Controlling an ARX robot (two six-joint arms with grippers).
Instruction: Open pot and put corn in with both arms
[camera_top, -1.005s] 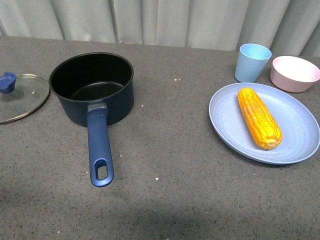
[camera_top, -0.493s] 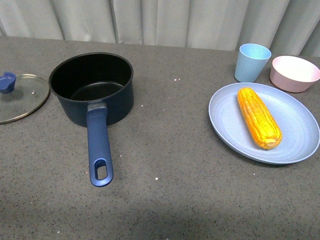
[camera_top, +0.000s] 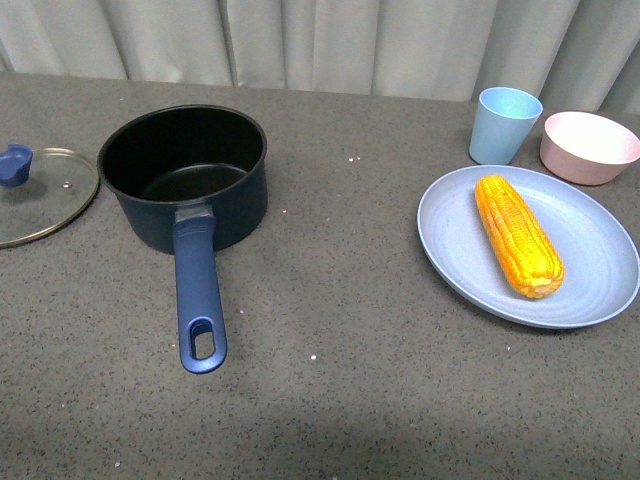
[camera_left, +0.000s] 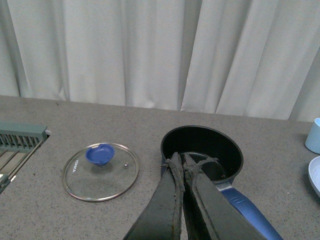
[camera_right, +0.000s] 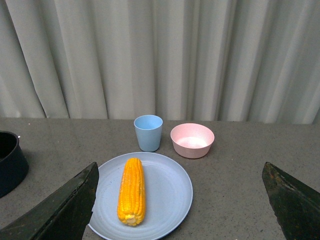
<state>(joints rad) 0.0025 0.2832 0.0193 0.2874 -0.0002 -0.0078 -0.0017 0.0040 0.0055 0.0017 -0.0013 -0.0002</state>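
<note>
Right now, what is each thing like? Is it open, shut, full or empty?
pot: lid off, upright, empty
lid: off, lying knob up beside the pot
corn: lying on the plate, not in the pot
plate: holds only the corn
blue cup: upright, looks empty
pink bowl: upright, empty
left gripper: shut, holding nothing
right gripper: open wide, holding nothing

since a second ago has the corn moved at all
No. The corn lies in the same spot on the blue plate, pointing toward the blue cup.
</note>
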